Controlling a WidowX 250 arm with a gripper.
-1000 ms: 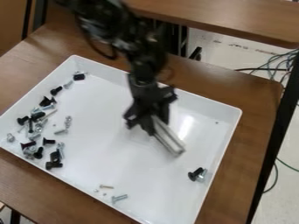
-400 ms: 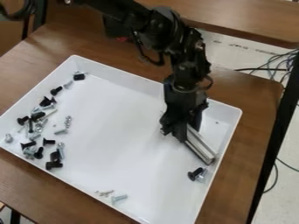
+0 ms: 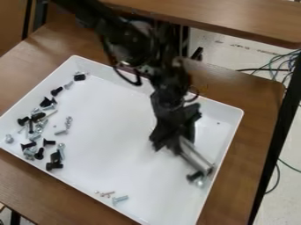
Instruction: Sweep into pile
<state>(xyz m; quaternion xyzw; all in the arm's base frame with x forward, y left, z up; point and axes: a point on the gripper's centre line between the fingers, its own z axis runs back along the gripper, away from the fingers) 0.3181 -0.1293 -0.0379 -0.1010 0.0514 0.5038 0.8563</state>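
Tool (image 3: pixel 171 143): clamped on metal bar (image 3: pixel 192 156) | bar axis: 11-to-5 o'clock | black screw (image 3: pixel 192 176): at 5 o'clock from tool, near bar's end

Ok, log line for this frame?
gripper: holding metal bar | bar end: near black screw, contact unclear | screw cluster: image-left side of white tray | sweep: unfinished

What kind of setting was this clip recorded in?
Probably a lab or workshop room: a black robot arm works over a white tray of loose screws and bolts on a wooden table, with loose cables on the floor behind.
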